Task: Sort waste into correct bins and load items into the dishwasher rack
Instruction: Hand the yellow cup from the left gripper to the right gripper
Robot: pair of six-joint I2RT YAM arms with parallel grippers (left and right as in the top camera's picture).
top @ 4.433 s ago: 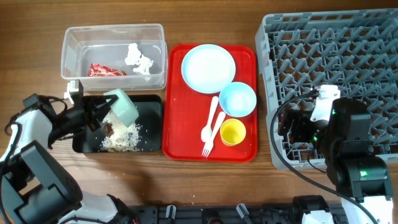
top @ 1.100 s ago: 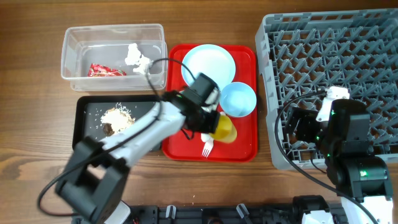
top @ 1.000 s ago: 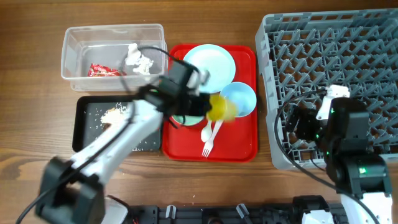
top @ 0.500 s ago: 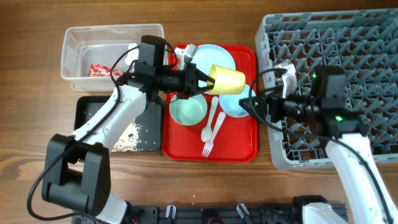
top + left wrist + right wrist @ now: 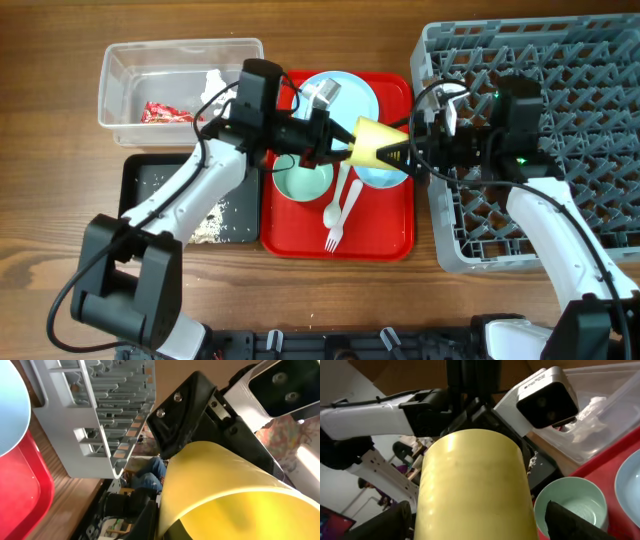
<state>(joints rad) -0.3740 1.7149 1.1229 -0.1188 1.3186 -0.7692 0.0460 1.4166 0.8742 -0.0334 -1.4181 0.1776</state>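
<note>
My left gripper (image 5: 345, 148) is shut on the small yellow cup (image 5: 376, 143) and holds it on its side in the air above the red tray. My right gripper (image 5: 404, 155) is open, with its fingers on either side of the cup's far end (image 5: 475, 485) and gaps showing. The pale green bowl (image 5: 302, 181) sits on the tray under the left arm. The light blue plate (image 5: 355, 98), the light blue bowl (image 5: 385, 177), and the white spoon and fork (image 5: 336, 215) lie on the tray. The grey dishwasher rack (image 5: 560, 60) stands at the right.
The flat red tray (image 5: 300, 240) is in the middle. The clear tub (image 5: 130, 70) at the back left holds the red wrapper (image 5: 165, 113) and the white tissue (image 5: 214, 86). The black tray (image 5: 145, 185) holds food scraps (image 5: 207, 225).
My left gripper has carried the yellow cup a little to the right. My right arm has moved left and its open fingers now flank the cup.
</note>
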